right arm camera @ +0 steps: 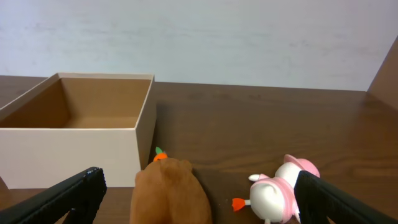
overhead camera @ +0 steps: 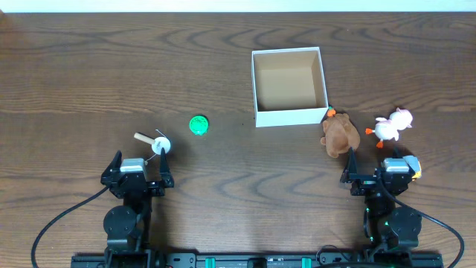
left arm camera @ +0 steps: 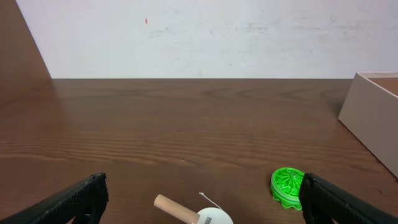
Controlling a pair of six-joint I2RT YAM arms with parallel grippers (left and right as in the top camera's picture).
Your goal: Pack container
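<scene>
The container is a square white-walled box with a tan inside, standing empty at the back centre-right; it also shows in the right wrist view and at the edge of the left wrist view. My left gripper is open and empty, with a white rattle drum on a wooden stick on the table below and ahead of its fingers. A green ridged disc lies on the table ahead and to the right. My right gripper is open and empty, just in front of a brown plush toy and a white-and-pink duck toy.
A small orange carrot piece sits by the box's front right corner, touching the plush. A small yellow-and-blue thing lies partly under the right wrist. The dark wooden table stretches to the left and back.
</scene>
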